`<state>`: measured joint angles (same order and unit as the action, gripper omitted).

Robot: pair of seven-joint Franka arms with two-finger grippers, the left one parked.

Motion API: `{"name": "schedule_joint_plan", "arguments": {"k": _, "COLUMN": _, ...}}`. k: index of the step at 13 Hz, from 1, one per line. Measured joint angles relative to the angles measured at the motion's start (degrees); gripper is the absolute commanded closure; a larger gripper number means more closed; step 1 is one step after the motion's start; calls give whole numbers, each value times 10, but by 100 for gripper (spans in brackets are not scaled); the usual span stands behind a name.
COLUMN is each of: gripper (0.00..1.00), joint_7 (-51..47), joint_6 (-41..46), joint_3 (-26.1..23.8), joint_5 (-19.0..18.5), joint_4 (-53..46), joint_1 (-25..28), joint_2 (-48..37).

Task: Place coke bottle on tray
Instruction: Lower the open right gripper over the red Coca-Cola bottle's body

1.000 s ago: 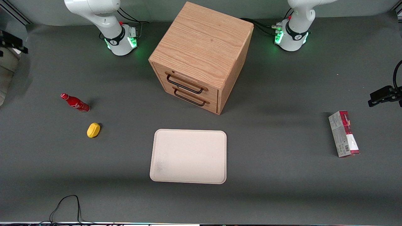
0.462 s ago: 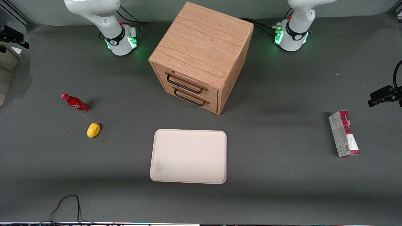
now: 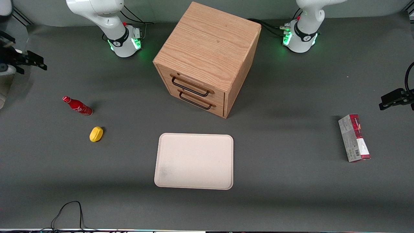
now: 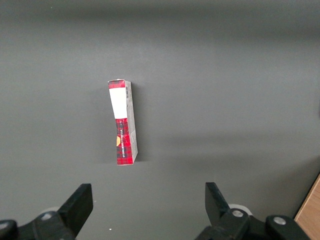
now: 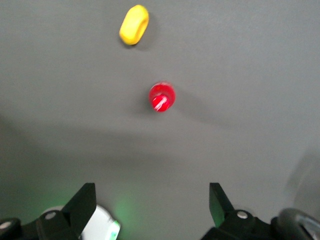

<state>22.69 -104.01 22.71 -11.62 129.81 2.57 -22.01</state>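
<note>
One bottle upright, untouched.
Your tool [image 5: 152, 210] hangs open, high above the coke bottle [image 3: 77, 105]; descend along its vertical axis.

Front cam high; wrist cams downward.

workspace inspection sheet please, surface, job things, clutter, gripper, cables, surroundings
surface: dark grey matte table, no spills seen
job's things: small glossy red coke bottle stands upright on the table toward the working arm's end, not gripped; large cream rectangular tray lies in front of the drawers, nothing on it
clutter: yellow rounded object beside the bottle, nearer the front camera; red-and-grey carton toward the parked arm's end; wooden two-drawer cabinet, drawers closed
grippers: right gripper hangs above the table, farther from the front camera than the bottle, jaws open, holding nothing
cables: black cable looped at the table's near edge; black cables at the arm bases
surroundings: pale wall behind the table, metal rails at the top corners
</note>
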Motion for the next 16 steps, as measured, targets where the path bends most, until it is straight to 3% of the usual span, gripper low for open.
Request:
{"name": "schedule_joint_plan", "arguments": {"k": 3, "gripper": 0, "joint_7": 0, "joint_6": -102, "joint_3": 36, "joint_5": -5, "joint_4": 58, "joint_1": -1, "joint_2": 19}}
{"name": "schedule_joint_plan", "arguments": {"k": 8, "gripper": 0, "joint_7": -17, "joint_6": -237, "joint_3": 37, "joint_5": -5, "joint_4": 123, "joint_1": 0, "joint_2": 73}}
{"name": "schedule_joint_plan", "arguments": {"k": 16, "gripper": 0, "joint_7": -25, "joint_6": -314, "joint_3": 33, "joint_5": 9, "joint_4": 142, "joint_1": 8, "joint_2": 123}}
